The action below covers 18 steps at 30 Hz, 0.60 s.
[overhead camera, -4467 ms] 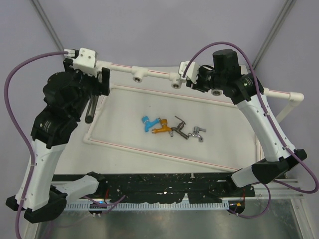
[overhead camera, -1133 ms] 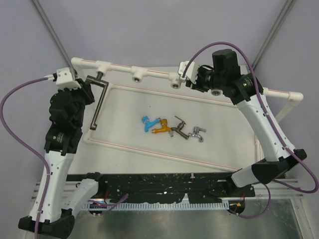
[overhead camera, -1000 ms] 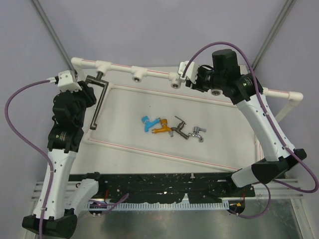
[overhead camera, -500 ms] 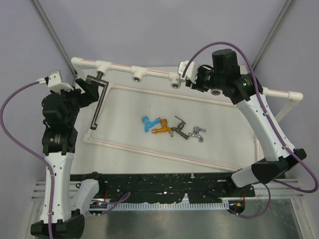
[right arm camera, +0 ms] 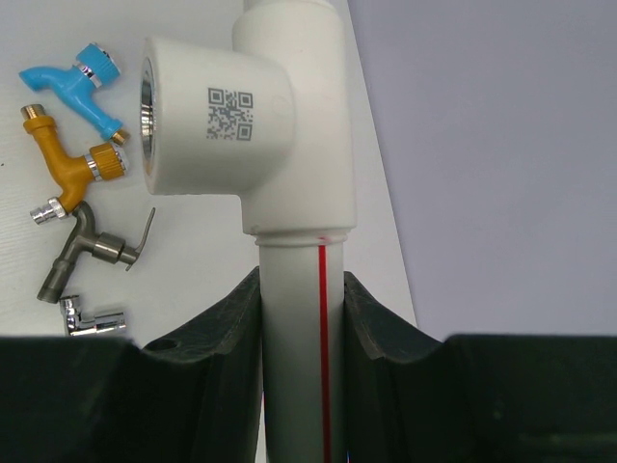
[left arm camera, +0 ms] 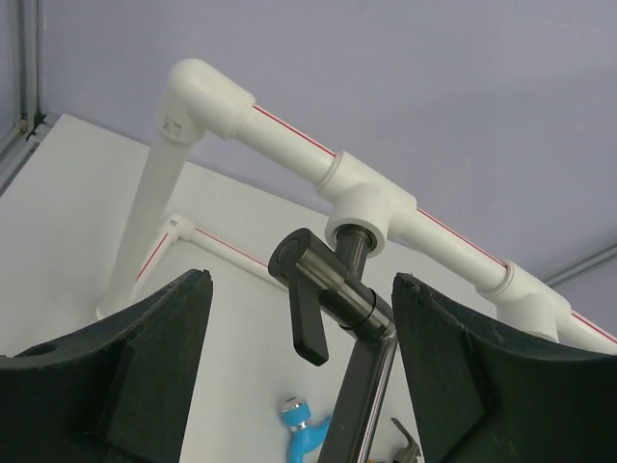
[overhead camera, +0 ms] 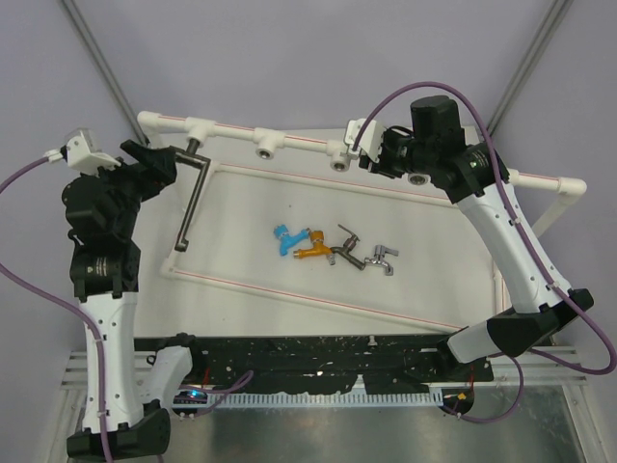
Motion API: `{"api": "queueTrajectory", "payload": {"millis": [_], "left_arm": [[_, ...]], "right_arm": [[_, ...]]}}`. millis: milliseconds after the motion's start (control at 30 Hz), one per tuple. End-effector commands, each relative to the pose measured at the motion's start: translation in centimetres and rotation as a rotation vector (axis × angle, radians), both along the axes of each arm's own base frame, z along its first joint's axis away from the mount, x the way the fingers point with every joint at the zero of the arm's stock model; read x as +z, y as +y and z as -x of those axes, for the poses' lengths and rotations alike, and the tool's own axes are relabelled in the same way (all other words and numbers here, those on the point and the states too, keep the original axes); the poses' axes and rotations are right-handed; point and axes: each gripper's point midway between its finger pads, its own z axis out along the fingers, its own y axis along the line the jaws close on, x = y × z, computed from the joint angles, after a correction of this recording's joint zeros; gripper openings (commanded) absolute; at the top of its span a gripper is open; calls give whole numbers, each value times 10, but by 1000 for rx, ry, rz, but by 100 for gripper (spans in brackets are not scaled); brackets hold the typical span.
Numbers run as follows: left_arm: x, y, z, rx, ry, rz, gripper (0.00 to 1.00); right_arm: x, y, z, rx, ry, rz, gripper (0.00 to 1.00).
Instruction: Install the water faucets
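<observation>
The large dark-grey faucet [overhead camera: 192, 183] stands screwed into the leftmost socket of the white pipe frame [overhead camera: 231, 130], its long arm pointing toward me. My left gripper [overhead camera: 164, 164] is open just left of it. In the left wrist view the faucet's body [left arm camera: 342, 294] sits between the spread fingers without touching them. Four small faucets lie mid-table: blue [overhead camera: 283, 238], orange [overhead camera: 310, 249], dark metal [overhead camera: 345, 247] and chrome [overhead camera: 383, 258]. My right gripper [overhead camera: 381, 157] is shut on the frame's top pipe [right arm camera: 294, 338], just below a tee with a QR label [right arm camera: 231, 125].
Open brass-lined sockets [overhead camera: 265, 148] [overhead camera: 339, 162] face the table along the top pipe. The frame's lower pipe [overhead camera: 308, 299] runs diagonally across the white table. A black rail [overhead camera: 318, 362] crosses the near edge between the arm bases.
My left gripper has drawn back to the left from the large dark-grey faucet. The faucet stays in its socket. The right arm has not moved.
</observation>
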Motion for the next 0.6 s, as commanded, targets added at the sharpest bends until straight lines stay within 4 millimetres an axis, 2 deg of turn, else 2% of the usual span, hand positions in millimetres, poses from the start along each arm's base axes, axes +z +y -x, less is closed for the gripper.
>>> {"api": "queueTrajectory", "payload": {"millis": [0, 267, 367, 500, 567], "left_arm": [[5, 10, -1, 61, -22, 46, 77], [-48, 19, 3, 121, 38, 81, 58], [-57, 26, 5, 164, 38, 99, 52], [-62, 29, 3, 176, 24, 125, 52], [-60, 28, 2, 167, 14, 135, 59]], "right_arm": [[-39, 27, 12, 94, 158, -32, 5], [-40, 29, 11, 98, 162, -35, 5], [-41, 29, 12, 97, 167, -36, 5], [-39, 29, 12, 98, 160, -36, 5], [-39, 29, 12, 98, 160, -36, 5]]}}
